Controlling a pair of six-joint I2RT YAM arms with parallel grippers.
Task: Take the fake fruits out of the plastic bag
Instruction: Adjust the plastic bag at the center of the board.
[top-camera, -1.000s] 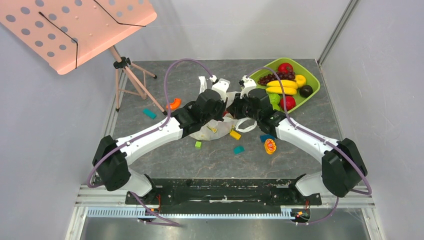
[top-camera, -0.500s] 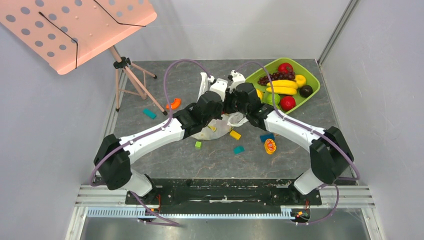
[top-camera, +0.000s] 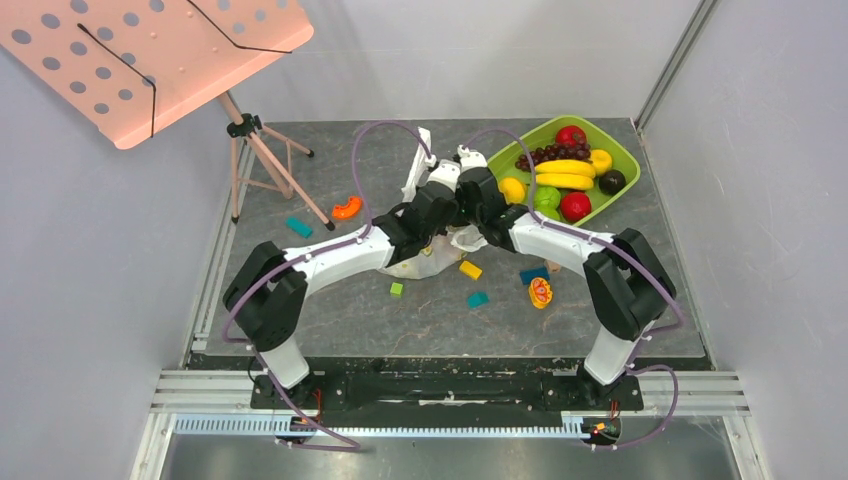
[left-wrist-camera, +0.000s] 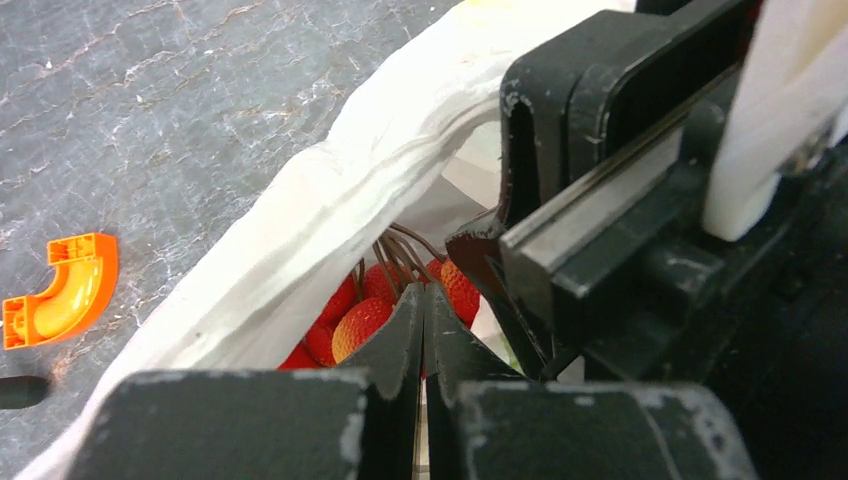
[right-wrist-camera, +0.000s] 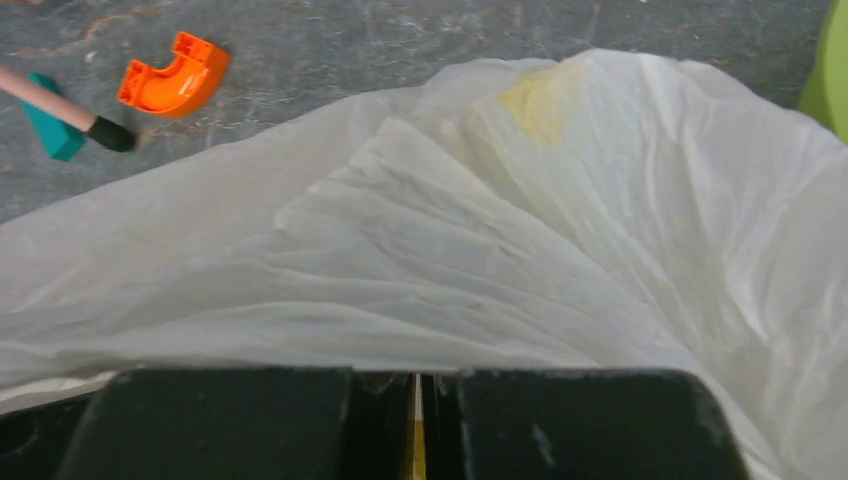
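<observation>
**Top view:** the left arm (top-camera: 330, 255) and the right arm (top-camera: 560, 245) meet at the centre of the frame, directly over the plastic bag (top-camera: 466, 238). The bag lies crumpled on the desk (top-camera: 340, 320), mostly hidden beneath the two wrists. Both sets of jaws are too small here to judge. A green tray (top-camera: 627, 155) with bananas (top-camera: 563, 175) sits at the upper right.

**Left wrist view:** the left jaws, at the bottom centre, are pressed together with only a hairline seam between them. The bag's rolled white rim (left-wrist-camera: 330, 230) runs from the lower left up to the top middle. Just beyond the jaw tips, inside the bag's mouth, sits the bunch of red-and-yellow balls (left-wrist-camera: 362, 318) on brown stems. I cannot tell whether any film is pinched in the seam. The right arm's black end fills the right side, close against the bag. An orange curved block (left-wrist-camera: 60, 290) lies on the desk at the left edge.

**Right wrist view:** the right jaws, at the bottom centre, are also together. The bag's crinkled film (right-wrist-camera: 480, 230) fills nearly the whole frame directly ahead of them. A yellowish patch (right-wrist-camera: 540, 100) shows through the film at the upper middle. Whether these jaws pinch film cannot be told.
</observation>
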